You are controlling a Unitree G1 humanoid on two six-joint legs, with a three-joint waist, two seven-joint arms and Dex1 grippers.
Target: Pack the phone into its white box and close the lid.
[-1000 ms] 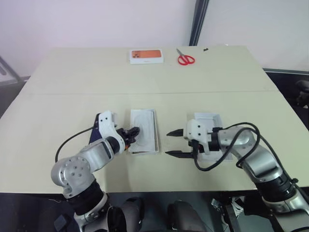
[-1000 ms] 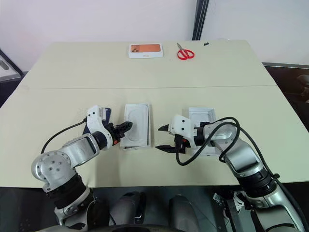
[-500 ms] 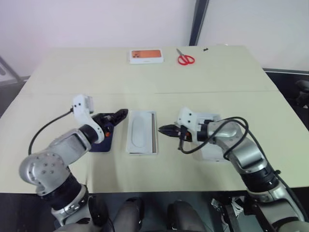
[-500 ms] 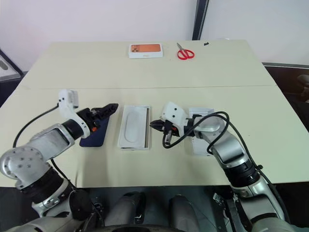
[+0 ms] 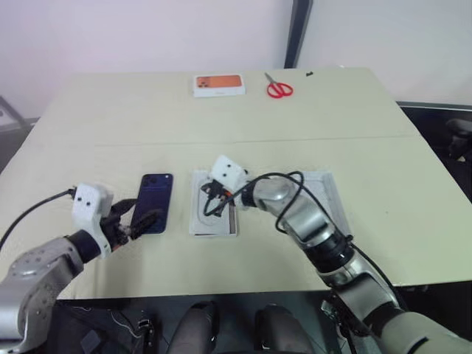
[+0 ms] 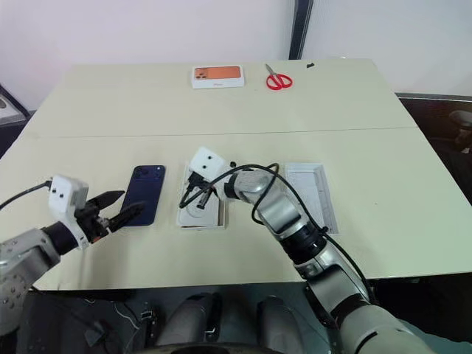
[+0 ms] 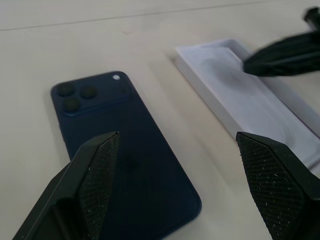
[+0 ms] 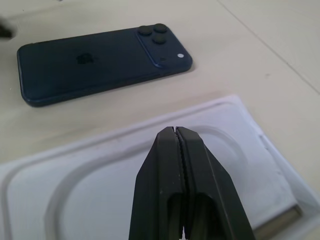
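Looking down from the head camera, the phone (image 5: 154,203) lies flat, back up, left of centre on the beige table (image 5: 383,169). Just right of it sits a white tray with an oval imprint (image 5: 200,221), and right of that, in mid-frame, the white box (image 5: 324,193), partly behind the right arm. The left gripper (image 6: 116,209), low at the left edge, has its fingers spread, their tips at the phone's near end. The right gripper (image 5: 212,207) hangs over the imprinted tray, fingers pressed together. An orange-pictured box (image 5: 219,84) and red scissors (image 5: 279,89) lie along the top.

In the left wrist view, the phone fills the lower left, the tray the upper right.

In the right wrist view, the shut fingers (image 8: 172,185) rise over the tray; the phone lies across the top.
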